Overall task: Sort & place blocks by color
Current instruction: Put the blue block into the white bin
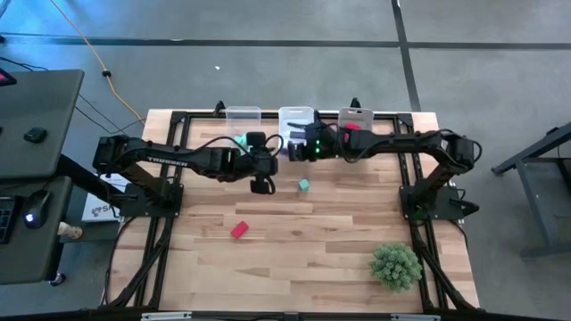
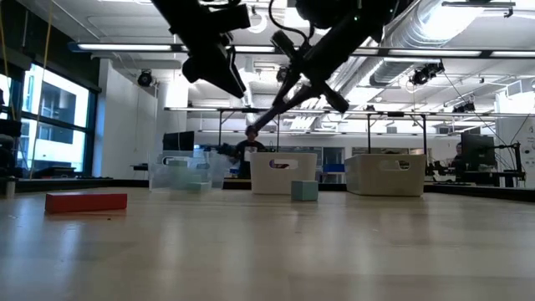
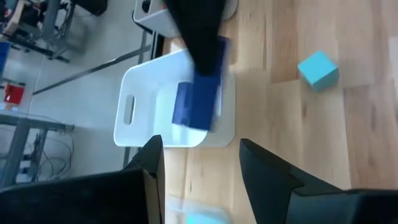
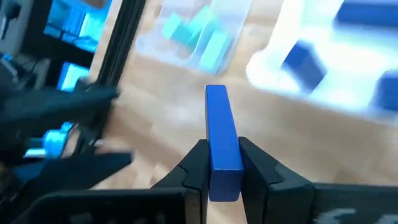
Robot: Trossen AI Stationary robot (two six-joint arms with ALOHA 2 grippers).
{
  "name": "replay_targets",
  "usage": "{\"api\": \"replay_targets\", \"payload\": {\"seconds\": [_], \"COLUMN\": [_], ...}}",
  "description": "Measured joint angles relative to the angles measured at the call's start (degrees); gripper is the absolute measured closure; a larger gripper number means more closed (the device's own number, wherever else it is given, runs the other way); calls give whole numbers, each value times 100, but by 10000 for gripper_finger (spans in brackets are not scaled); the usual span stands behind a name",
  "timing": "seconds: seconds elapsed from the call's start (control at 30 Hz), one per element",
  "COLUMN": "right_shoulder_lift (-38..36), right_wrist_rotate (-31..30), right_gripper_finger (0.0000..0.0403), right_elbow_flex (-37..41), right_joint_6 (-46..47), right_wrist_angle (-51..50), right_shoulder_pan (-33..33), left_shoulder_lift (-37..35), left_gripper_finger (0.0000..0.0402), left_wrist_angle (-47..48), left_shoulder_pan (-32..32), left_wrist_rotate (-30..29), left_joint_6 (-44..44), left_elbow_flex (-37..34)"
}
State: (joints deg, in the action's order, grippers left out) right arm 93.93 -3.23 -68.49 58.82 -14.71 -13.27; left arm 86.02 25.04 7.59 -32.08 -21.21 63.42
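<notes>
High view shows both my arms meeting at the far edge of the worktop (image 1: 294, 259), just in front of three bins. The right claw (image 4: 224, 163) pinches a bar (image 4: 222, 140) between its pads; the bar looks blue here, though it may be one of the purple ones. It stands up along the fingers, held at its lower end, so I think it can drop freely once the claw is over the middle bin (image 1: 296, 118). That white bin already holds similar dark blocks, so it seems the right place for this colour.

The left claw (image 3: 200, 163) is spread and holds nothing. It hangs just beside the right one, above the bare worktop in front of the white bin, with the right arm's bar showing beyond its fingers. I judge it has nothing more to do at this spot.

A teal cube (image 1: 304, 185) lies on the worktop near the bins, and a red bar (image 1: 239, 230) lies further toward the near side, well apart from it. Both are not yet sorted. The left bin (image 1: 242, 116) is clear plastic with teal pieces inside; the right bin (image 1: 355, 118) holds something red.

The blocks are smooth with sharp edges. The worktop is pale wood planks. A spiky plant ball (image 1: 395, 265) sits near the front right corner.
</notes>
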Motion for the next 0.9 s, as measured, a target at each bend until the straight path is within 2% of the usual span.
{"api": "replay_targets", "payload": {"seconds": [0.3,0.43,0.7,0.9], "right_shoulder_lift": [0,0,98,480], "right_wrist_rotate": [-573,-903,-698,-132], "right_gripper_finger": [360,360,360,359], "right_elbow_flex": [0,0,-7,-9], "right_joint_6": [-1700,-2532,-3889,-4040], "right_wrist_angle": [-3,91,762,760], "right_shoulder_pan": [-803,-1061,-1336,-1438], "left_shoulder_lift": [0,-2,-2,-2], "left_gripper_finger": [277,277,277,277], "left_wrist_angle": [167,296,341,338], "left_shoulder_pan": [432,693,1232,1574], "left_wrist_rotate": [-2,406,1247,1643], "left_joint_6": [433,892,1752,2137], "left_elbow_flex": [0,0,0,0]}}
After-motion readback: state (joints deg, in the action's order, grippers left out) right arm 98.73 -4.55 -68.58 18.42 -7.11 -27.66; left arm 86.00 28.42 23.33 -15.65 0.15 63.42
